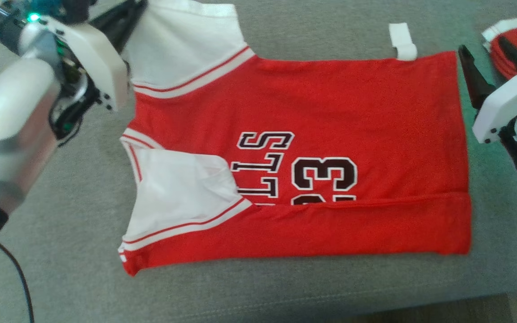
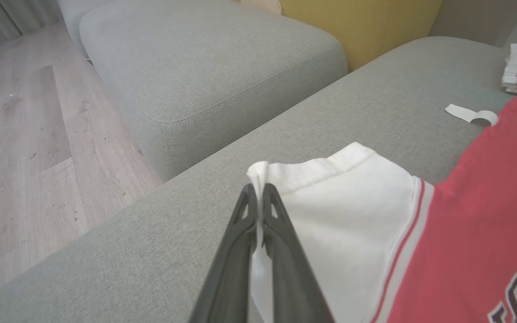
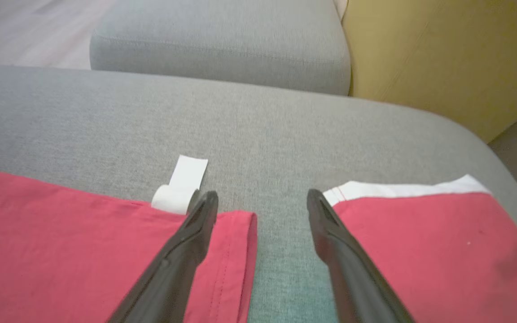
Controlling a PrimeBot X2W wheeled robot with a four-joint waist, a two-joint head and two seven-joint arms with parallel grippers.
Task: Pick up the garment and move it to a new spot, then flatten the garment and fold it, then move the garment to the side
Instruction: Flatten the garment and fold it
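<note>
Garment [image 1: 312,134] (red jersey, white sleeves) lies spread on the grey cushion [image 1: 285,287], collar toward the robot's left, its near long edge doubled over the lettering. Left gripper [image 2: 257,190] is clamped on the corner of the far white sleeve [image 2: 343,202]; only a thin fold sits between the tips. Right gripper [image 3: 262,197] stands with jaws wide and empty, one finger over the far hem corner [image 3: 236,233], just beside the white tag [image 3: 182,184].

Risks, as I judge them:
- One-sided pull — a lift on the left with the right unclosed would skew the cloth and undo the near fold.
- The thin pinch could slip free.
- A right close placed too far over could catch the tag alone, or miss the hem.

Room: folded stack [image 3: 420,233] lies near the other right finger, with a narrow strip of cushion between it and the hem. Bare cushion lies beyond the far edge — past the sleeve the cushion drops to wood floor [image 2: 25,148].
</note>
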